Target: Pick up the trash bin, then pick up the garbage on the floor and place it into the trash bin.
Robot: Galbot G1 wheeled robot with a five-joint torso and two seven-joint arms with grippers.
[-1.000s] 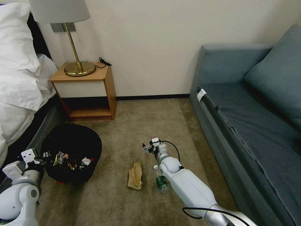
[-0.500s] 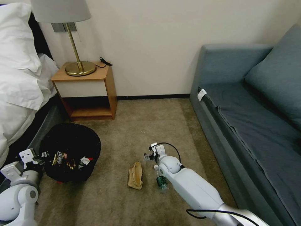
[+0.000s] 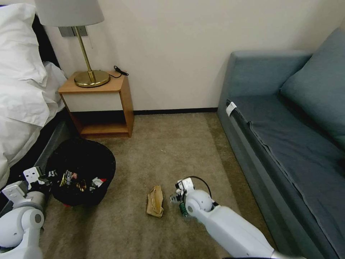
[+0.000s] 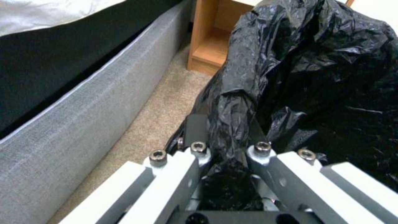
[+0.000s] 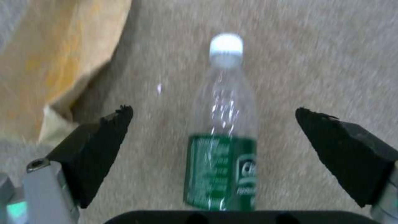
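The trash bin (image 3: 84, 162), lined with a black bag (image 4: 323, 71), hangs just off the carpet at the left with wrappers (image 3: 76, 181) inside it. My left gripper (image 3: 46, 177) (image 4: 226, 149) is shut on the bag-covered rim. A clear bottle (image 5: 222, 165) with a green label and white cap lies on the carpet, mostly hidden behind my right wrist (image 3: 183, 209). My right gripper (image 3: 175, 196) (image 5: 213, 109) hovers open just above it, one finger on either side. Crumpled tan paper (image 3: 155, 201) (image 5: 62, 53) lies beside the bottle, on the bin's side.
A wooden nightstand (image 3: 107, 104) with a brass lamp (image 3: 90, 77) stands against the wall behind the bin. The bed (image 3: 21, 100) runs along the left and a blue sofa (image 3: 287, 144) along the right. Open carpet (image 3: 169, 144) lies between them.
My right gripper has drawn back toward me and dropped down over the bottle. The left gripper and the bin have barely shifted.
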